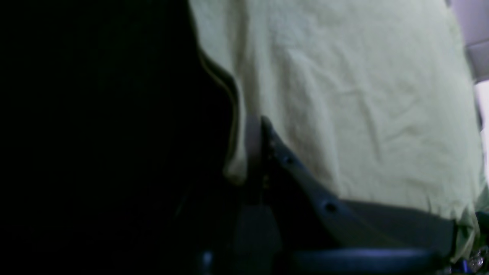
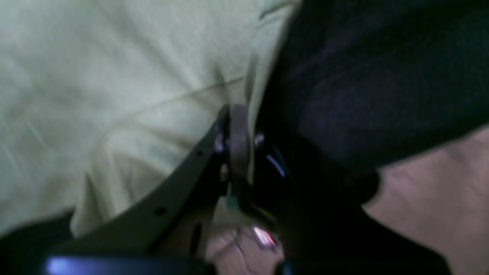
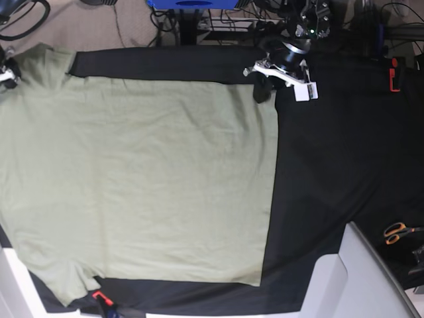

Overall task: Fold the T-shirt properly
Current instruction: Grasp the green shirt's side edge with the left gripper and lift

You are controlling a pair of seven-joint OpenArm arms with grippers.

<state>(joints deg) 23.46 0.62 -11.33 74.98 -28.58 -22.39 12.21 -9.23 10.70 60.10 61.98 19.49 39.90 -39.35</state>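
The pale sage-green T-shirt (image 3: 139,179) lies spread flat on the black table cloth (image 3: 331,159), reaching from the left edge to the middle. My left gripper (image 3: 263,89) is at the shirt's far right corner. In the left wrist view, the left gripper (image 1: 256,149) is shut on the T-shirt's (image 1: 344,95) edge. My right gripper (image 3: 5,74) is at the far left corner, mostly cut off by the frame. The right wrist view has the right gripper (image 2: 235,137) shut on a fold at the T-shirt's (image 2: 95,76) edge.
Orange-handled scissors (image 3: 397,232) lie at the right edge and a red object (image 3: 394,74) at the far right. A white panel (image 3: 358,278) rises at the bottom right. An orange clip (image 3: 99,297) is at the near edge. Cables and stands crowd the far side.
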